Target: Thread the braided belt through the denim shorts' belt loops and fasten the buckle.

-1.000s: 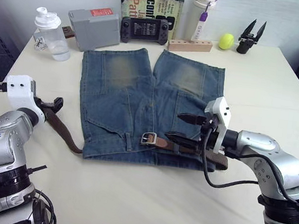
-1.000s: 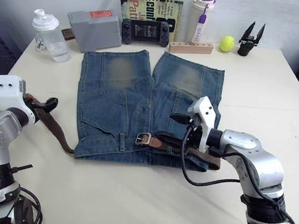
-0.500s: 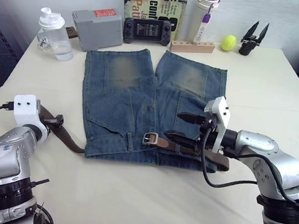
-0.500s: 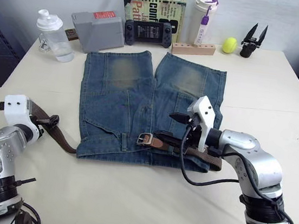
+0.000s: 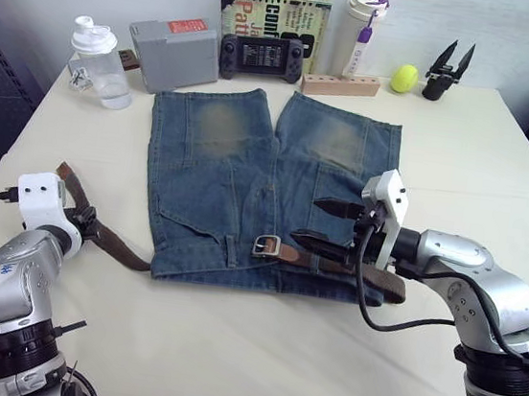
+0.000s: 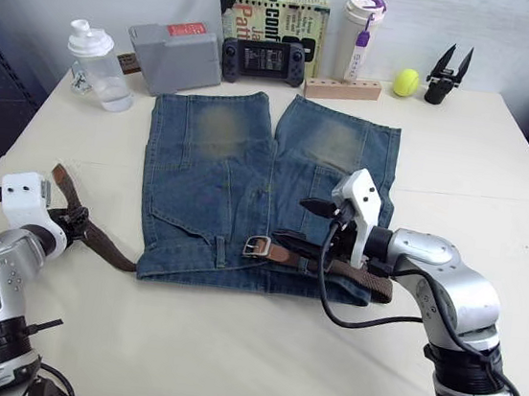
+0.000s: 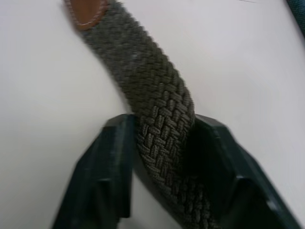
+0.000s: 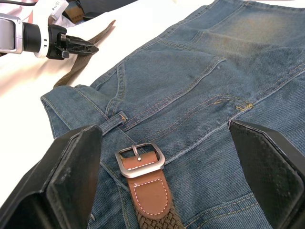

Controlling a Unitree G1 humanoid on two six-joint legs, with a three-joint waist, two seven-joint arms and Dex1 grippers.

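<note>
Pinching the braided belt (image 7: pixel 162 119) between its two fingers, the left gripper (image 5: pixel 87 227) sits on the table (image 5: pixel 227 348) just off the waistband corner of the denim shorts (image 5: pixel 248 177); the leather tip (image 7: pixel 86 7) lies free beyond the fingers. From that grip the belt runs to the shorts' waistband edge. Over the waistband hangs the right gripper (image 8: pixel 167 157), fingers spread wide, with the buckle (image 8: pixel 140 160) lying between them on the denim, beside one of the belt loops (image 8: pixel 112 125).
</note>
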